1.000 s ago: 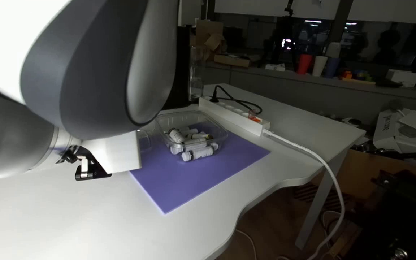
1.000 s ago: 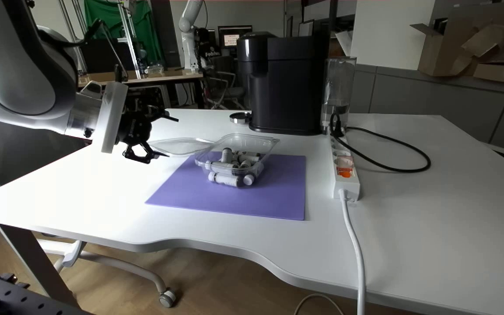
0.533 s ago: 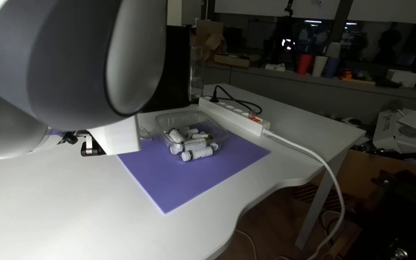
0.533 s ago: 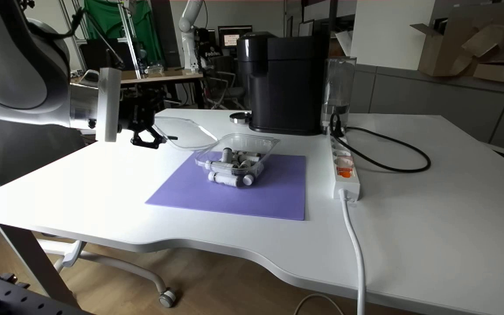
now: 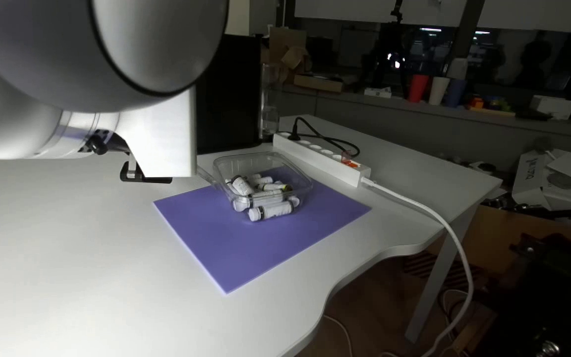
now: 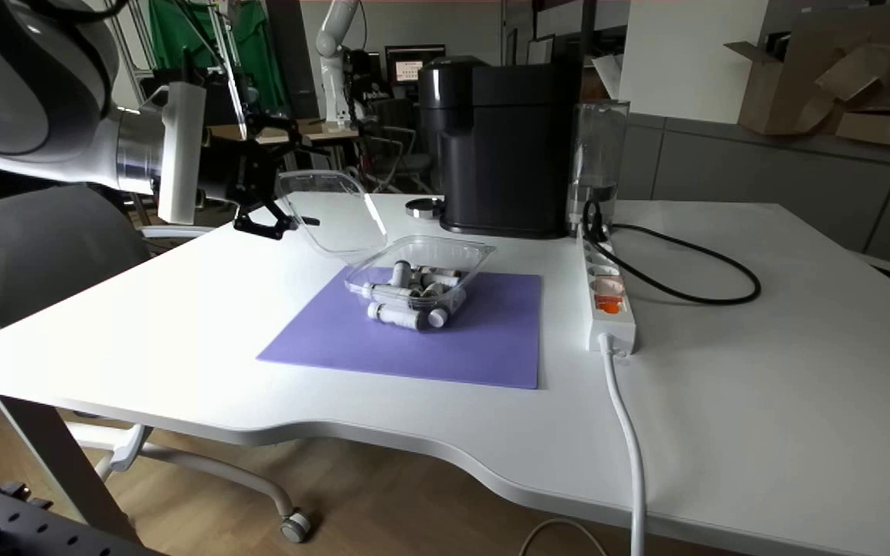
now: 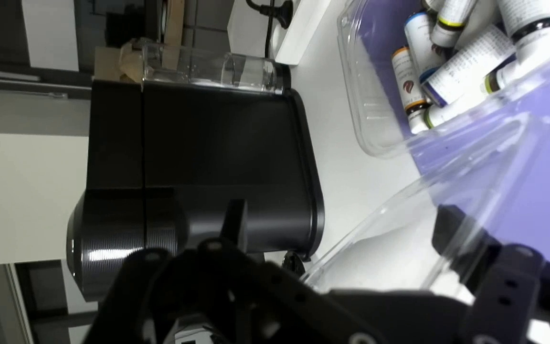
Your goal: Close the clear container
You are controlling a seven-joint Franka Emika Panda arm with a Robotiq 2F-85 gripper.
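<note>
The clear container (image 6: 445,245) stands on the purple mat (image 6: 406,363) with several small white-labelled bottles (image 6: 395,293) in it. It also shows in an exterior view (image 5: 246,163) and in the wrist view (image 7: 375,110). Its clear lid (image 6: 341,208) is tilted up at the container's edge, on the gripper's side. My gripper (image 6: 311,185) is open with its fingers wide apart. In the wrist view, the lid (image 7: 399,229) lies between the jaws (image 7: 344,227), and one dark fingertip shows through it. In an exterior view most of the gripper is hidden behind the white block on the wrist.
A tall black machine (image 6: 522,147) with a clear tank (image 6: 599,154) stands behind the container. A small round metal item (image 6: 423,207) lies at its foot. A white power strip (image 6: 607,293) with a black cable (image 6: 692,293) lies on the table beside the mat.
The gripper has risen, and the lid has swung up from lying almost flat to a steep tilt. The container, bottles and mat have stayed in place.
</note>
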